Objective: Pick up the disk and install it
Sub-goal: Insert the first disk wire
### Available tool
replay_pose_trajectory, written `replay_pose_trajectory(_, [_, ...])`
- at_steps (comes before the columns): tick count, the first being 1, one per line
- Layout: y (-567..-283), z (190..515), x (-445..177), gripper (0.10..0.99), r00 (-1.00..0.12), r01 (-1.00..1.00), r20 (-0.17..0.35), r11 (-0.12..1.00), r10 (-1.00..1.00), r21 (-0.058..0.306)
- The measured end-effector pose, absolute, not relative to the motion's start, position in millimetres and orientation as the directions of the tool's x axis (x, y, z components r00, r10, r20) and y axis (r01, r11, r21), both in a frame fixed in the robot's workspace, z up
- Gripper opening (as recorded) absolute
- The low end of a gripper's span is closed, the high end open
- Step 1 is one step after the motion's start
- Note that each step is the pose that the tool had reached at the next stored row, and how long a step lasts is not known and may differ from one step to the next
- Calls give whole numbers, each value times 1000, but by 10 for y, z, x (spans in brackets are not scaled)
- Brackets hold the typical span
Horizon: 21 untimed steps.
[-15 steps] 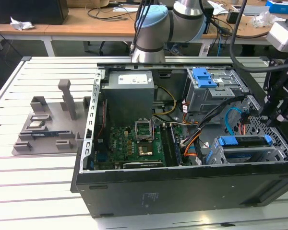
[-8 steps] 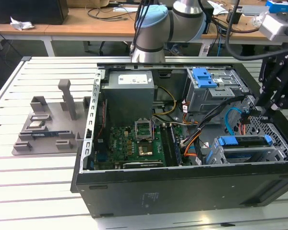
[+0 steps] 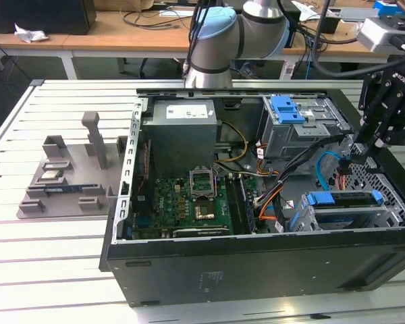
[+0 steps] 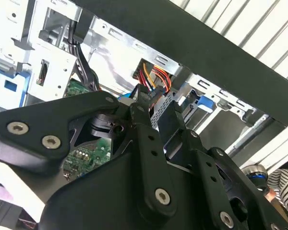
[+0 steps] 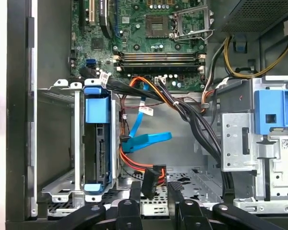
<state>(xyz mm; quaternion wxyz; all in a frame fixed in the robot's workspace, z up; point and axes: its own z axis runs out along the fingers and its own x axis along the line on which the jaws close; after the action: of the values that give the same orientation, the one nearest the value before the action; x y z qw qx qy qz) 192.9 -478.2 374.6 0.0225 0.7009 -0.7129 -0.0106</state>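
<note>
Two fingers (image 5: 135,191) of the gripper (image 5: 153,189) are part open at a black plug (image 5: 151,181) in the first wrist view, near the disk (image 5: 98,148) seated in its cage (image 5: 62,186), wires (image 5: 133,165) between; the exterior view adds a grey rack (image 3: 67,179).

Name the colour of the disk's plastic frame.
Blue frame on the disk, clearest in the first wrist view.

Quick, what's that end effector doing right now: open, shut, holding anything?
End effector: part open at a black cable connector; the disk is not in its grip.
</note>
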Motion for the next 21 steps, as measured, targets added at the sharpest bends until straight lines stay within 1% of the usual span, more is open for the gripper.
replay_pose_trajectory(11, [-4706, 3576, 1929, 361, -17, -999, 31, 18, -999, 47])
replay_pose_trajectory(16, [-4709, 3573, 1928, 361, -17, -999, 67, 20, -998, 46])
replay_pose_trajectory(21, [-4709, 3573, 1928, 361, -17, -999, 70, 20, -997, 46])
